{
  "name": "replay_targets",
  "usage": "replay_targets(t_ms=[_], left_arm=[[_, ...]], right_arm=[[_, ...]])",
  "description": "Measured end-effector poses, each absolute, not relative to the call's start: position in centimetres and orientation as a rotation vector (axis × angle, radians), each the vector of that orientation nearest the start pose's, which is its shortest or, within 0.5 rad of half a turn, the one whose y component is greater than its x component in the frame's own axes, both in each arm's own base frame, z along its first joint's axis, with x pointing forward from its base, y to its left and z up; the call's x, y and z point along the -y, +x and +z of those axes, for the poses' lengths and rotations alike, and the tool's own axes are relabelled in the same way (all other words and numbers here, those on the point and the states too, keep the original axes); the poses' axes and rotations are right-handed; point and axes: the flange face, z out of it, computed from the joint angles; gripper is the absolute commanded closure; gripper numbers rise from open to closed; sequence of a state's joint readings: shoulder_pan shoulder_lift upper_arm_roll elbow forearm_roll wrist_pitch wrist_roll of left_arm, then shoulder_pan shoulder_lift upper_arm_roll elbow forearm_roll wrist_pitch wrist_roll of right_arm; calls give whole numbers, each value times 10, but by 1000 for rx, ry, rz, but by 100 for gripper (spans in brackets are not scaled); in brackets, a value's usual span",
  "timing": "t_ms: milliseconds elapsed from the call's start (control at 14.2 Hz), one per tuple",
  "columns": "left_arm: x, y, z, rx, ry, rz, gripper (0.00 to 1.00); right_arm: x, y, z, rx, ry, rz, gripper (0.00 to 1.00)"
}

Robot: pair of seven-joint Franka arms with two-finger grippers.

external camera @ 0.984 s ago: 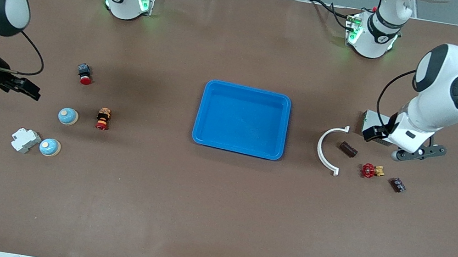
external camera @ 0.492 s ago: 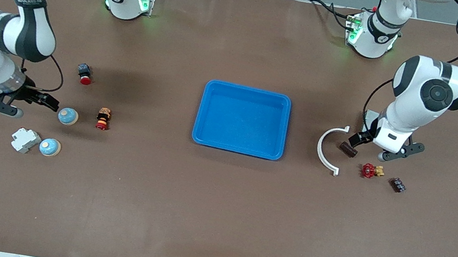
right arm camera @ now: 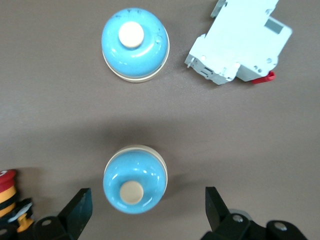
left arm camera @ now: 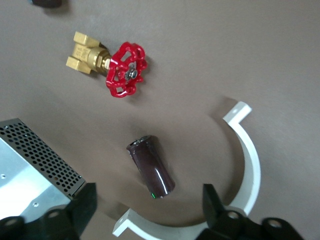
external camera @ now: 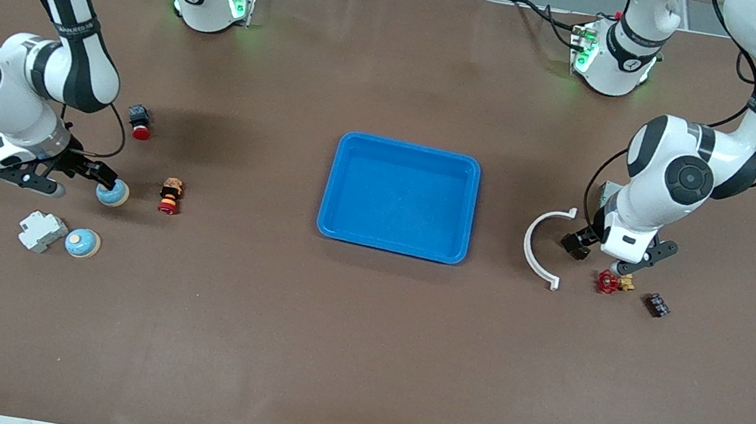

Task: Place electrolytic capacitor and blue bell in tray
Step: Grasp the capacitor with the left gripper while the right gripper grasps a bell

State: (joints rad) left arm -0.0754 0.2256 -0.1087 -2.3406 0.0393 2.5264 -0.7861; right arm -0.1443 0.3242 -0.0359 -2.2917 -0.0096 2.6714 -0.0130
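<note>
**Both end effectors sit low over their parts, fingers spread on either side**

At the left arm's end of the surface, the left end effector [external camera: 597, 253] is down over the capacitor [left arm camera: 150, 166]. In the left wrist view you see the capacitor lying on its side between the two fingers [left arm camera: 216, 207], which stand apart and touch nothing. Its long axis runs slanted, partly toward the end effector, so I judge that the fingers will close mostly across its round body. A white curved bracket [left arm camera: 248, 170] bends around the capacitor, just beside it, and one finger is very near this bracket. You should watch that the finger does not catch it. A red valve [left arm camera: 127, 69] lies near, and a small black block [external camera: 655, 304] is farther toward the surface's edge.

At the right arm's end, the right end effector [external camera: 84, 177] is spread wide around a blue bell [right arm camera: 135, 179], which stands upright between the fingers, not yet gripped. A second blue bell [right arm camera: 135, 44] stands nearer the front edge, beside a white breaker [right arm camera: 241, 42].

The tray [external camera: 391, 245] lies in the middle of the surface, with nothing in it. Each arm is the nearer one to its own part.
</note>
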Motion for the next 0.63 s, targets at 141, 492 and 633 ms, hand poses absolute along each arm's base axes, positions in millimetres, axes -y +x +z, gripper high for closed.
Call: replay_targets(t_ms=[141, 492, 633], left_arm=[[95, 504, 223, 936, -2985, 56, 15], [88, 505, 196, 990, -2977, 58, 24], [82, 505, 188, 1011, -2970, 66, 46]], right_arm=[[95, 527, 201, -256, -3151, -91, 0], [71, 530, 184, -310, -3138, -122, 0], [65, 530, 176, -302, -3138, -137, 0]])
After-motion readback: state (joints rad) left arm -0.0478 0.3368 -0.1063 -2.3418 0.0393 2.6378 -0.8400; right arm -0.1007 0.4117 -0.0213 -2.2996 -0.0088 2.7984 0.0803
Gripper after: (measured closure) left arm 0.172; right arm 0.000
